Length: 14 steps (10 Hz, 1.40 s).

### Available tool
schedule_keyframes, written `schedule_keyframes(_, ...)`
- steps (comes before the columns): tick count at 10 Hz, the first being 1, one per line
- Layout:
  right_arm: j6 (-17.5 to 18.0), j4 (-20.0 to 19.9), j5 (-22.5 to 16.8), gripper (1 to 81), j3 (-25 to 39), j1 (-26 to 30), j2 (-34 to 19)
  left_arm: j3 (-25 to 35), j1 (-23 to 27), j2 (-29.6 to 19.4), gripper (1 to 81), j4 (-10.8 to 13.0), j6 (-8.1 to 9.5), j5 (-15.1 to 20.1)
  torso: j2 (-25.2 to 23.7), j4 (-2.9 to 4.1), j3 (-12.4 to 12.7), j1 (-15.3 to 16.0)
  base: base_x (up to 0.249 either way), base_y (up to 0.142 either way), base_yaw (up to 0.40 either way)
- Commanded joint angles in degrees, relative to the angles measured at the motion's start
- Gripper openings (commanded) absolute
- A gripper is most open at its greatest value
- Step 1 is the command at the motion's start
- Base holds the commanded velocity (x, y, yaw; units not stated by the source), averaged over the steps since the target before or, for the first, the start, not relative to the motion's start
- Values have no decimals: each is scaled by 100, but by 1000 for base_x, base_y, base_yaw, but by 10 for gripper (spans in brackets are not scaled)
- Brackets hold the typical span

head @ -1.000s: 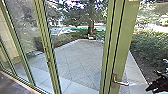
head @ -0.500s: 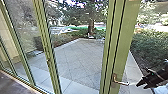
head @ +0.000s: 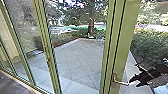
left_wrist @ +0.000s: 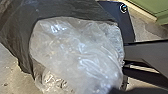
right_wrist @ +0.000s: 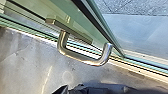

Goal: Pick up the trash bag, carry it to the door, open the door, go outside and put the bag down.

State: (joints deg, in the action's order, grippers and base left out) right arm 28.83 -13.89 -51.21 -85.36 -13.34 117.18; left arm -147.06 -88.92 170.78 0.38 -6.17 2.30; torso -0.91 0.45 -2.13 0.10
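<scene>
Door handle at four o'clock, right claw just beside, not gripping it, spread impossible to tell! Trash bag bulges by the left claw, opening and hold unreadable.

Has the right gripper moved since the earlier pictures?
Yes: in the head view, the right gripper has moved leftward and slightly up, closer to the door handle, which hasn't shifted.
</scene>
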Motion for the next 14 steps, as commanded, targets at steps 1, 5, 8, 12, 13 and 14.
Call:
schedule_keyframes(1, 359, -141, 199, 811, -356, 766, 79, -69, 212, 18, 10, -56, -16, 376, 0, 0, 0, 0, 0, 0, 0)
schedule_keyframes(5, 764, -106, 208, 811, -831, 634, 440, -122, 221, 62, 10, -55, -16, 384, 0, 0, 0, 0, 0, 0, 0)
schedule_keyframes(8, 914, -123, 208, 811, -1298, 529, 722, -139, 221, 62, 10, -64, -16, 385, 2, 0, 0, 2, 0, 0, 0)
schedule_keyframes(12, 1257, -106, 296, 811, -1606, 292, 951, -139, 212, 62, 10, -64, -16, 385, 5, 0, -2, 2, 0, 0, 0)
schedule_keyframes(13, 1326, -106, 348, 811, -1684, 230, 995, -139, 212, 62, 10, -64, -16, 384, 5, 0, -2, 2, 0, 0, 0)
schedule_keyframes(14, 1378, -97, 462, 811, -1702, 177, 1021, -139, 212, 62, 10, -73, -16, 385, 5, 0, -2, 2, 0, 0, 0)
